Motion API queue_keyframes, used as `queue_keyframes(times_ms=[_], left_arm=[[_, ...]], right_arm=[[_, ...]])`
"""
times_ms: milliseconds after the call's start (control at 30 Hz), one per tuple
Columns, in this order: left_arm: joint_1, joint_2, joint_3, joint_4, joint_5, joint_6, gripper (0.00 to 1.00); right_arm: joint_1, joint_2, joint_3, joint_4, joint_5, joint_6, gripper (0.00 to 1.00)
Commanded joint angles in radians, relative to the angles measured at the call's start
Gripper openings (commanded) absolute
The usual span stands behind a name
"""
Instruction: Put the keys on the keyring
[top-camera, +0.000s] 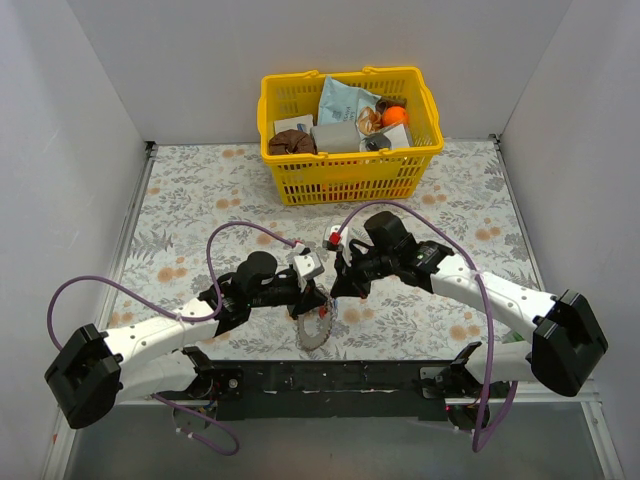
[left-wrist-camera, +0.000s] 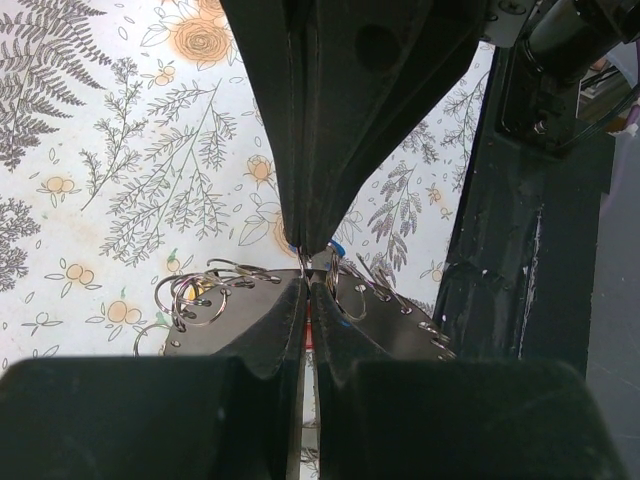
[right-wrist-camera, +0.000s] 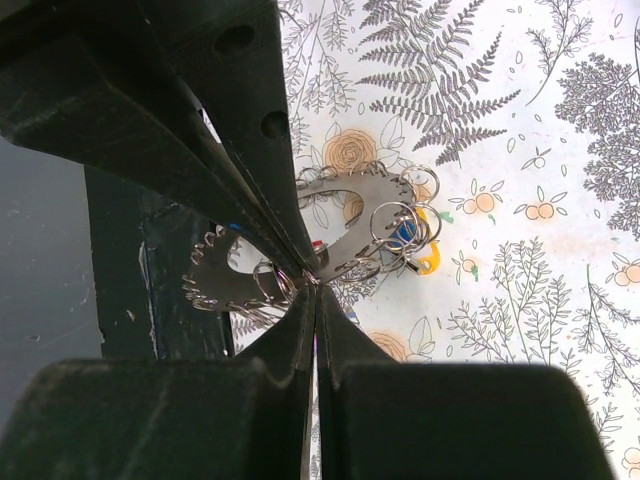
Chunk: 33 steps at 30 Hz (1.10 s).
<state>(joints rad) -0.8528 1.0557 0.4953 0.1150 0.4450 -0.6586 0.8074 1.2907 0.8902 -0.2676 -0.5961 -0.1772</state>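
The keyring (right-wrist-camera: 352, 215) is a wide flat silver ring with several small split rings along its band. It is held tilted above the table, just below both grippers in the top view (top-camera: 316, 330). A blue key (right-wrist-camera: 403, 234) and a yellow key (right-wrist-camera: 430, 263) hang from split rings on its far side, and a bit of red (right-wrist-camera: 317, 245) shows at the band. My left gripper (left-wrist-camera: 305, 282) is shut on the keyring's band (left-wrist-camera: 230, 305). My right gripper (right-wrist-camera: 316, 284) is shut at the small rings by the band's edge at the same spot, tip to tip with the left. What exactly lies between the right pads is hidden.
A yellow basket (top-camera: 290, 180) with packets and food items stands at the back middle. The black base rail (top-camera: 330, 378) runs along the near edge just in front of the keyring. Purple cables (top-camera: 225, 235) loop over the floral cloth. White walls close three sides.
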Motion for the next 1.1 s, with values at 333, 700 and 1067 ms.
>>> queue_keyframes(times_ms=[333,700,1067], left_arm=[[-0.014,-0.068,-0.004,0.035,0.032,-0.003,0.0],[-0.017,-0.109,-0.026,0.061,0.008,0.004,0.0],[-0.017,-0.146,-0.046,0.08,-0.003,0.007,0.0]], right_arm=[[0.001,-0.034,-0.027,0.051,0.062,0.001,0.01],[-0.001,-0.024,-0.03,0.056,-0.001,0.001,0.01],[-0.001,-0.03,-0.039,0.053,0.019,-0.002,0.01]])
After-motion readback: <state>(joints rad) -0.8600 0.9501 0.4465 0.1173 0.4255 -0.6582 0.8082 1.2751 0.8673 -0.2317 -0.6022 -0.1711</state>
